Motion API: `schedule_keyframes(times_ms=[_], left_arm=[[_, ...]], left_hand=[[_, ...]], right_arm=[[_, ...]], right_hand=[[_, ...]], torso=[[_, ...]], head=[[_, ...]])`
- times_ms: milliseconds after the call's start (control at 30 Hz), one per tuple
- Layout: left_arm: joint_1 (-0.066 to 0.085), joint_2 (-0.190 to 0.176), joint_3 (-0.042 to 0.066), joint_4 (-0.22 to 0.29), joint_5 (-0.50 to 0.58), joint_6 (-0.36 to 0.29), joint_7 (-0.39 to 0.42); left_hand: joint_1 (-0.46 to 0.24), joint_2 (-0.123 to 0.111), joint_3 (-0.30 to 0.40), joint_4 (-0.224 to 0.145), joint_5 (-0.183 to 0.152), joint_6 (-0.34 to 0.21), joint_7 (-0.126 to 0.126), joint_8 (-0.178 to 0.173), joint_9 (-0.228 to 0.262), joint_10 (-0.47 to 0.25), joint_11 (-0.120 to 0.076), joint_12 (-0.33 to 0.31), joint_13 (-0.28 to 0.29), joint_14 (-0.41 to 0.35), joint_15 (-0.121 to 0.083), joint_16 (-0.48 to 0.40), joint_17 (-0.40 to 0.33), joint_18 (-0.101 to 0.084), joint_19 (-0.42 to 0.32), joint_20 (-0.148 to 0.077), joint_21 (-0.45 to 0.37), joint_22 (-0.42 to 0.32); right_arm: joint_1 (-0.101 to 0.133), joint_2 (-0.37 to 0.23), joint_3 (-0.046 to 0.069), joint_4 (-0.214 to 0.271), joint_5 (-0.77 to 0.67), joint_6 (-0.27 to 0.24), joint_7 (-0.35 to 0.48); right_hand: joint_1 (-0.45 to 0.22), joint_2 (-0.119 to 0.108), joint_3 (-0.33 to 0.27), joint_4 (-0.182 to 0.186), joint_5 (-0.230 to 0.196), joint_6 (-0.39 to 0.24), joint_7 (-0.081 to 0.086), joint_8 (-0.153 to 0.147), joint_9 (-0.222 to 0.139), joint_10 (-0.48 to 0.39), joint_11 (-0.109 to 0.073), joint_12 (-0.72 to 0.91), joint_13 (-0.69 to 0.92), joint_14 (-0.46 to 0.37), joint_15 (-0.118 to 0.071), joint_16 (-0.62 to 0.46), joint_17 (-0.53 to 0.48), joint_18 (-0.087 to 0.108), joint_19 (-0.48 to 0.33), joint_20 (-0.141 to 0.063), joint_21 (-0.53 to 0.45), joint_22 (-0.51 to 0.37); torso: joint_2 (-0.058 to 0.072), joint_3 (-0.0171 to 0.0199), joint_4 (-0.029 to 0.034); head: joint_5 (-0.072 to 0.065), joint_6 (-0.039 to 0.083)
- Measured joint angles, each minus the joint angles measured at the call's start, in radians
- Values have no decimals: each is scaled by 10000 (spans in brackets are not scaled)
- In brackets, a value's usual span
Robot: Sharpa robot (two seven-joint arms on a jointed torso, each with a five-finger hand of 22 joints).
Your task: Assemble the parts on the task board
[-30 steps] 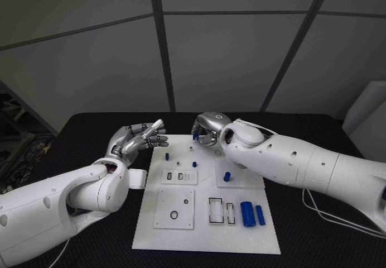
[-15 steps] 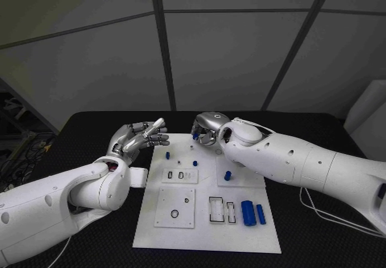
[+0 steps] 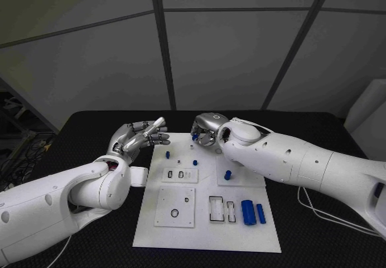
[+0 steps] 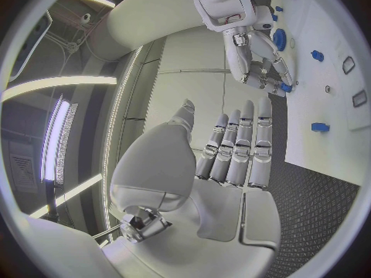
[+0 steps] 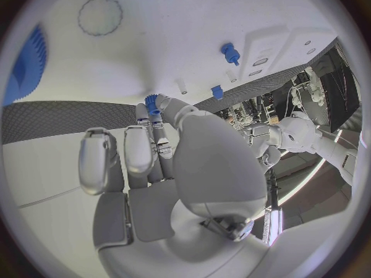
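Observation:
The white task board [image 3: 205, 229] lies in the middle of the black table. My right hand [image 3: 207, 129] hovers over the board's far edge and pinches a small blue part [image 3: 196, 135] at its fingertips; the right wrist view shows that blue part [image 5: 151, 103] between thumb and finger just above the board [image 5: 178, 31]. My left hand [image 3: 141, 138] is raised beside the board's far left corner, fingers stretched out and holding nothing. The left wrist view shows the left hand [image 4: 232, 148] flat and open, with the right hand [image 4: 259, 62] beyond it.
Short blue pegs [image 3: 167, 155] [image 3: 194, 163] [image 3: 227, 176] stand on the board's far half. Two blue cylinders [image 3: 247, 213] [image 3: 260, 214] lie near its right edge beside rectangular slots [image 3: 216, 209]. A blue toothed wheel [image 5: 27, 65] sits on the board near the right hand.
The right hand has edged slightly to the left with the blue part still pinched. The left hand has hardly moved.

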Motion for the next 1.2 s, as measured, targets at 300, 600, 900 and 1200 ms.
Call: schedule_keyframes(times_ms=[300,600,900,1200], left_arm=[[6,-19,0,14,-1,2,-5],[8,-91,0,13,-1,5,-10],[8,-172,-1,-17,-1,7,-16],[3,-131,-2,-117,-2,23,-23]], left_hand=[[0,0,0,0,0,0,0,0,1,0,0,0,1,0,0,0,-1,0,0,0,0,-1],[0,0,0,0,0,1,0,0,-11,1,0,-59,-13,0,0,-43,9,0,0,0,0,12],[0,0,0,0,0,1,-1,1,-10,1,0,-59,-13,0,0,-42,8,0,0,0,0,11],[0,0,-6,-6,0,1,0,1,-10,1,0,-59,-12,0,0,-41,7,0,0,0,0,11]], right_arm=[[0,-1,-7,-65,6,27,35],[1,-824,-10,842,94,-412,38],[1,-2777,8,2597,746,-1002,37],[11,-4104,39,3407,1964,-821,-253]], right_hand=[[-303,-303,-68,24,-283,-1063,57,1,-125,-1614,313,-8,-94,-75,328,-532,-949,174,-1162,221,-706,-1243],[-263,-368,-382,13,-365,-1286,71,1,-74,-2089,410,166,-57,-125,379,-708,-1341,239,-1500,318,-971,-1755],[-269,-361,-617,176,-248,-943,227,67,8,-1229,219,835,68,-83,336,-802,-1442,238,-1350,242,-997,-1588],[-766,-764,-1622,669,570,-1038,-7,117,30,1258,-324,3056,1545,-2,-112,360,135,-5,-75,-170,-137,-55]], torso=[[3,2,-3],[2,25,-33],[-51,65,-134],[-124,136,-282]], head=[[17,-9],[74,14],[108,65],[74,105]])
